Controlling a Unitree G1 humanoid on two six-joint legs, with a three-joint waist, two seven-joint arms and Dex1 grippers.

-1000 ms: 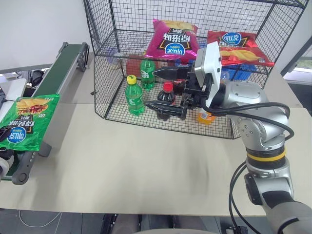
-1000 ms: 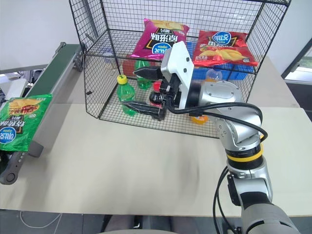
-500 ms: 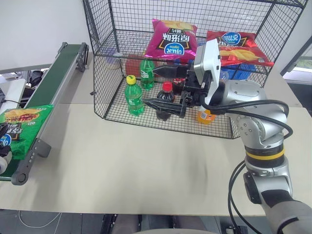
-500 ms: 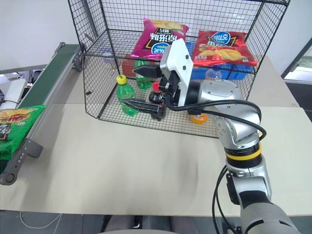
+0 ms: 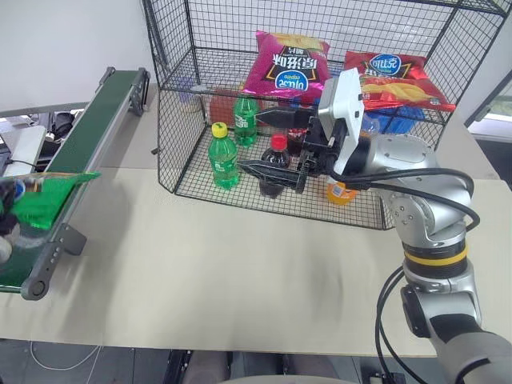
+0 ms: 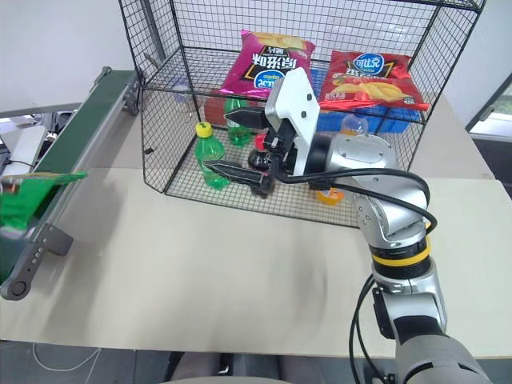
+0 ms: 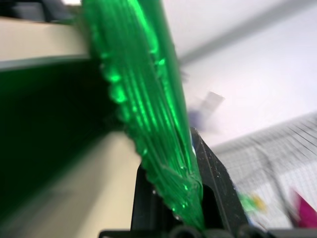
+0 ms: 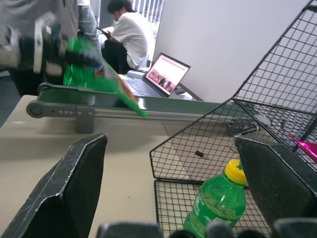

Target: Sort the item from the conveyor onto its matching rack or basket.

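At far left, the left end effector (image 7: 171,198) pinches the crinkled edge of the glossy green crisp bag (image 5: 44,200), lifted above the dark green conveyor (image 5: 76,144). Centre-right, the right end effector (image 5: 276,144) hangs with fingers spread before the black wire-grid rack (image 5: 192,88) on the beige tabletop (image 5: 224,272).

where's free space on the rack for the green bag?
Upper shelf: bare mesh on its left side, beside the magenta crisp bag; the red crisp bag fills the right. Lower floor is crowded with bottles, and the open right claw hangs in front.
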